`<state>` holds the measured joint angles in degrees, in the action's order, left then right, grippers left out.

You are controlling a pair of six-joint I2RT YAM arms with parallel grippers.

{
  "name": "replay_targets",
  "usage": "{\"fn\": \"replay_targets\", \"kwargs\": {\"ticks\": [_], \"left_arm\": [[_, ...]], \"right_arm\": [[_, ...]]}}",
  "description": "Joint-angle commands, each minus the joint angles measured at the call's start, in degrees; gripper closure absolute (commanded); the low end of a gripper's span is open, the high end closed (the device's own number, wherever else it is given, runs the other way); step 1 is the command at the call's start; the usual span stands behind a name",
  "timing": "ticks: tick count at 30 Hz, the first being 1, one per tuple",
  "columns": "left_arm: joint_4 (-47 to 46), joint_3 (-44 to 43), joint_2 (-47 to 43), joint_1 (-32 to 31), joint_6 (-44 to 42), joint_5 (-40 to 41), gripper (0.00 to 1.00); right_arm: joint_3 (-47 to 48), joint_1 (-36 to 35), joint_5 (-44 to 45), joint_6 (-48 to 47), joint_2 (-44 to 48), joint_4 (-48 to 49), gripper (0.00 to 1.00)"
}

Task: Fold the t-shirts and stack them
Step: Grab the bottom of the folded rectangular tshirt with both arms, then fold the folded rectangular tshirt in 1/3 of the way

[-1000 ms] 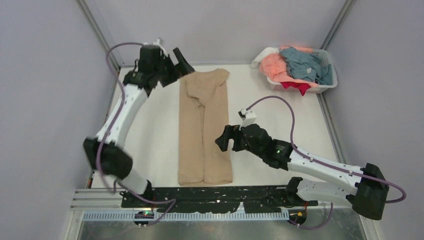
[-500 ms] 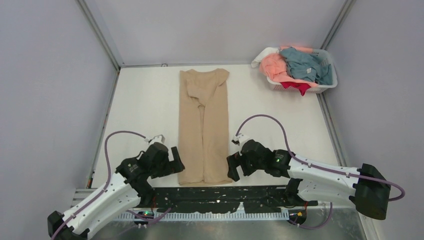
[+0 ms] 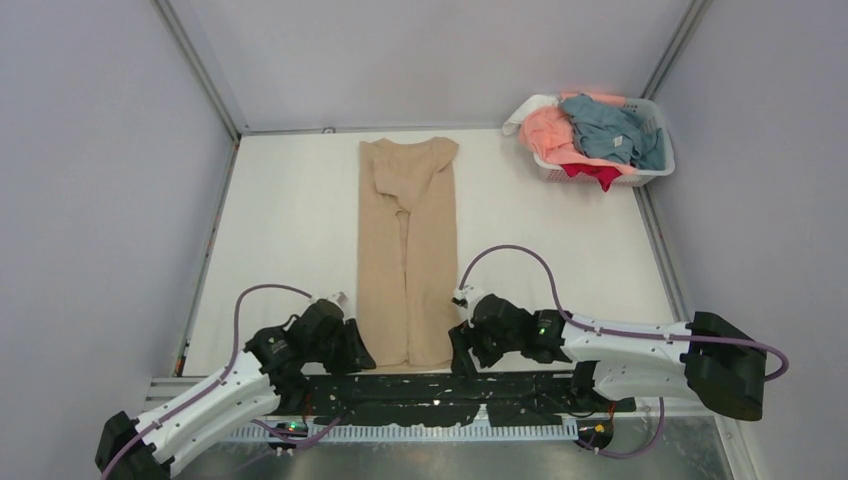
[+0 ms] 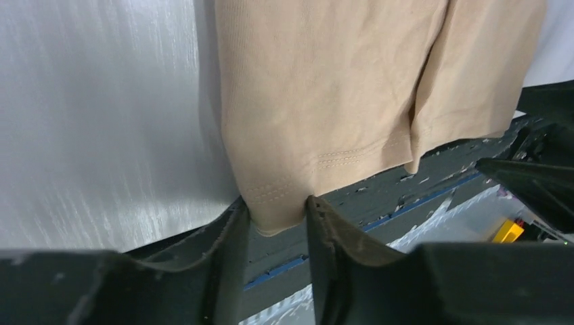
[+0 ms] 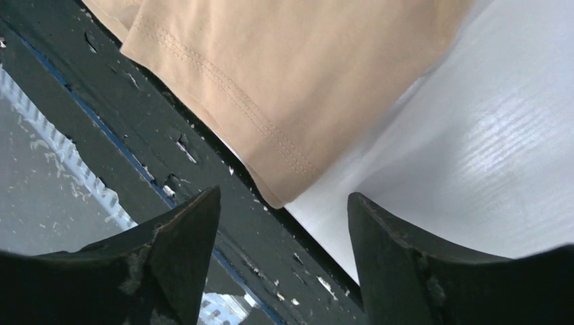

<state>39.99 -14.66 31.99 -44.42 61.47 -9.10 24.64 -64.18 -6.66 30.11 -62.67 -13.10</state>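
Note:
The tan t-shirt (image 3: 407, 250), folded into a long strip, lies down the middle of the table, its hem at the near edge. My left gripper (image 3: 358, 352) is at the hem's near-left corner. In the left wrist view its half-closed jaws (image 4: 274, 213) flank that corner (image 4: 271, 196), and the fabric touches both fingers. My right gripper (image 3: 460, 350) is at the near-right corner. Its jaws (image 5: 283, 198) stand open, with the hem corner (image 5: 284, 169) just reaching between the fingertips. Pink (image 3: 550, 130), grey-blue (image 3: 610, 125) and red (image 3: 590, 172) t-shirts lie heaped in the basket.
The white slotted basket (image 3: 655, 172) stands at the back right corner. A black base plate (image 3: 430, 385) runs along the near edge under both grippers, and the shirt's hem lies close to it. Grey walls close in the table on three sides.
The left arm swung from the back left down to the near edge. The right gripper dropped to the near-right corner. Both sets of jaws have narrowed, the left much more.

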Motion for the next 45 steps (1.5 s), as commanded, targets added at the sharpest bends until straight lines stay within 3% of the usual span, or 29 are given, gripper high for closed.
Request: {"fn": "replay_targets", "kwargs": {"ticks": [1,4,5,6,7,9,12,19,23,28,35,45], "left_arm": [[-2.26,2.43,0.89,-0.31,0.56,-2.35,0.66],[-4.68,3.91,1.41,-0.31,0.98,-2.13,0.78],[-5.55,4.41,1.61,-0.32,1.09,-2.45,0.84],[-6.32,4.73,1.9,-0.31,1.19,-2.47,0.98],[-6.28,4.8,2.01,-0.31,1.34,-2.52,1.0],[-4.93,4.12,1.6,-0.31,1.04,-3.46,1.0],[-0.55,2.11,-2.29,-0.65,0.27,-5.64,1.0],[0.35,2.81,-13.69,-1.02,0.17,-11.5,1.0],[-3.93,0.01,-12.33,-0.96,-0.84,-7.67,1.0],[-12.65,-6.39,0.55,1.59,-6.17,-3.02,1.0],[-21.51,-13.74,15.37,14.12,-11.65,-5.67,1.0],[-24.67,-28.5,34.11,24.05,-18.66,-5.84,1.0]], "right_arm": [[-2.03,-0.48,-0.78,2.21,-1.26,9.0,0.33],[-3.55,-0.5,0.03,2.76,-2.7,12.56,0.4],[-3.64,-0.5,0.16,3.03,-3.48,14.24,0.46],[-3.81,-0.5,0.16,3.16,-3.76,14.73,0.52],[-3.99,-0.53,-0.73,3.26,-4.1,15.42,0.65],[-4.21,-0.74,-1.89,3.89,-3.43,14.46,0.81],[-4.62,-2.11,-3.13,4.78,1.5,7.86,0.93],[-6.68,-3.97,-7.5,7.17,12.78,5.96,0.94],[-1.75,-3.51,2.28,4.42,14.81,-0.12,0.94],[3.71,2.36,5.32,2.57,11.57,0.7,0.94],[12.48,13.83,2.35,-2.49,0.21,5.85,0.94],[29.3,24.41,4.92,-5.58,-19.24,8.97,0.94]]}}
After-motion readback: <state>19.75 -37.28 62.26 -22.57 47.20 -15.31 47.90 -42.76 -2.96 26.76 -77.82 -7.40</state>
